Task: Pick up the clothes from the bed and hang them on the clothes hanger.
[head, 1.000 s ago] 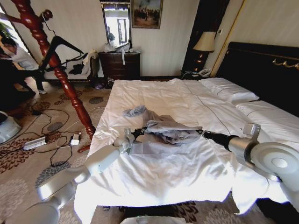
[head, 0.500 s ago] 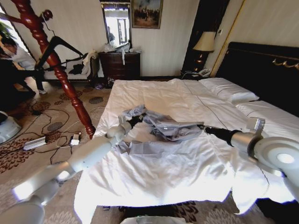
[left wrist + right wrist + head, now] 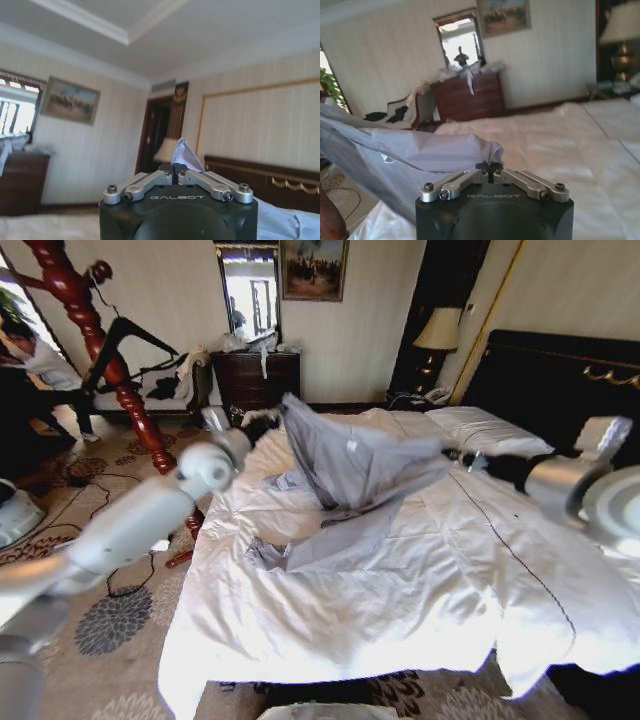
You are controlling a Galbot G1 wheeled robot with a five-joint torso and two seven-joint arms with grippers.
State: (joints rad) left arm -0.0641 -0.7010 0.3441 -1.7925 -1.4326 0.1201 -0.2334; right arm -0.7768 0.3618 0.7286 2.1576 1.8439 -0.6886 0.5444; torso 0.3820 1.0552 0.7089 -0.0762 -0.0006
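Jacket lifted between two grippers, above the bed.

Head view: left gripper [image 3: 262, 424] at ten o'clock and right gripper [image 3: 458, 453] at two pinch the jacket [image 3: 352, 465], spreading it, likely for the hanger [image 3: 128, 340]. Wrist views: both jaws clamp fabric; bed [image 3: 400, 580] underneath.

The jacket [image 3: 350, 465] stretches between both grippers above the bed [image 3: 400, 580]; at ten o'clock, the coat stand [image 3: 100, 350] is beside the bed.
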